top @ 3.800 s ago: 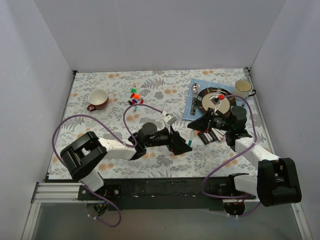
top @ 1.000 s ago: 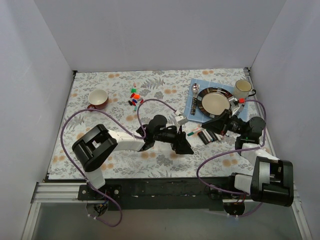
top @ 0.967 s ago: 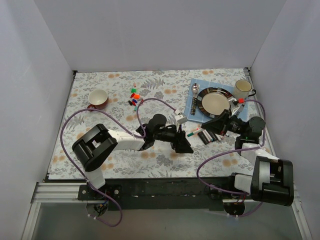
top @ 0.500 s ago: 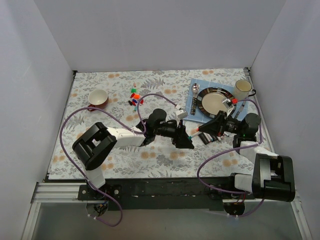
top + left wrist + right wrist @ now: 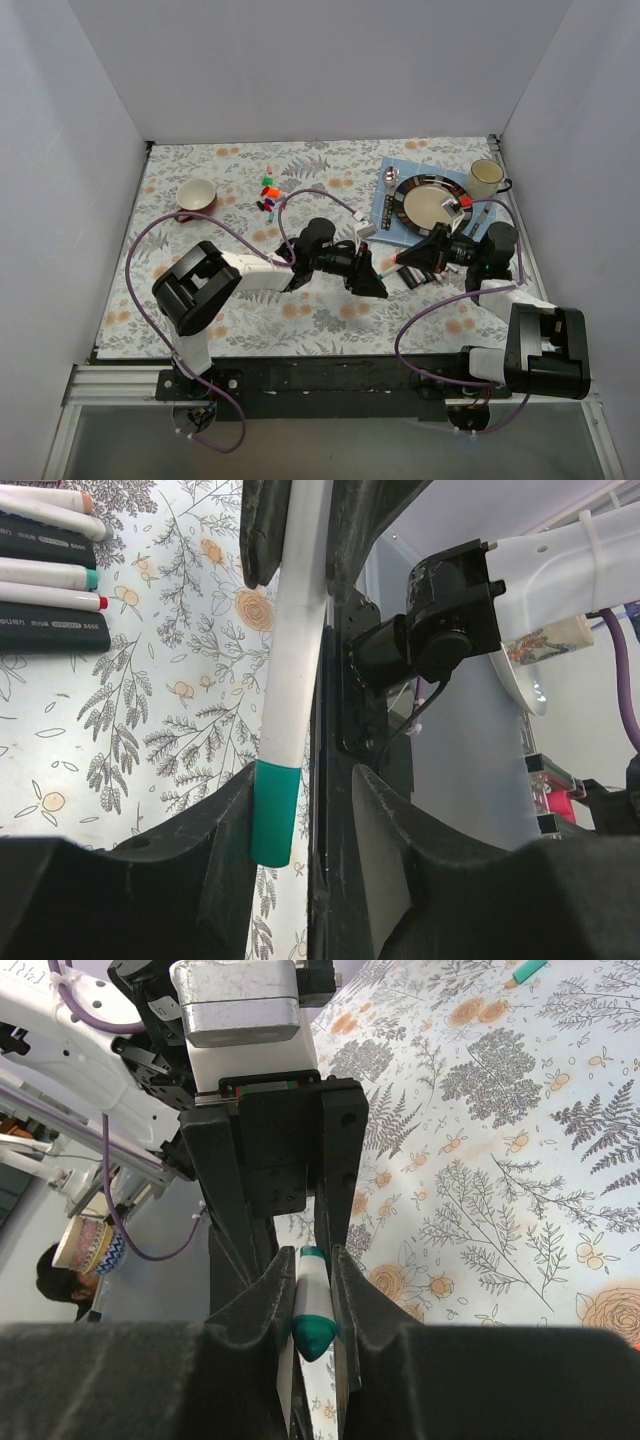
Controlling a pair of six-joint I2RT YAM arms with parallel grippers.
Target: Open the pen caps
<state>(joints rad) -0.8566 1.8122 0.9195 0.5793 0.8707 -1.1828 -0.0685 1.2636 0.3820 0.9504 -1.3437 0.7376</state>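
The cap (image 5: 275,825), a teal sleeve, is sitting on one end of a white pen (image 5: 296,630) that is hanging above the table (image 5: 320,325), between the two arms and towards the right of the middle. We are reading the pen's long axis as running straight from one gripper to the other, lengthwise between both pairs of fingers, since the two are facing each other tip to tip. The cap end is lying inside the left gripper (image 5: 300,778). The barrel is reaching away into the right gripper (image 5: 312,1260), whose fingers (image 5: 262,1295) are pressing on it from both sides, with a rounded teal butt poking back towards the right wrist camera. On the left we are less sure. One finger (image 5: 225,830) is touching the cap, but a dark strip is showing on the other side, so we cannot tell whether that gripper is pinching the cap or merely flanking it. We are judging that the coming pull has to go along that shared axis, with the arms drawing apart, and that it is depending on the left taking a firm hold of the cap alone. Further out, other pens (image 5: 50,565) are lying side by side on the table near the right arm. Loose caps (image 5: 268,192) are sitting well apart, towards the far left.
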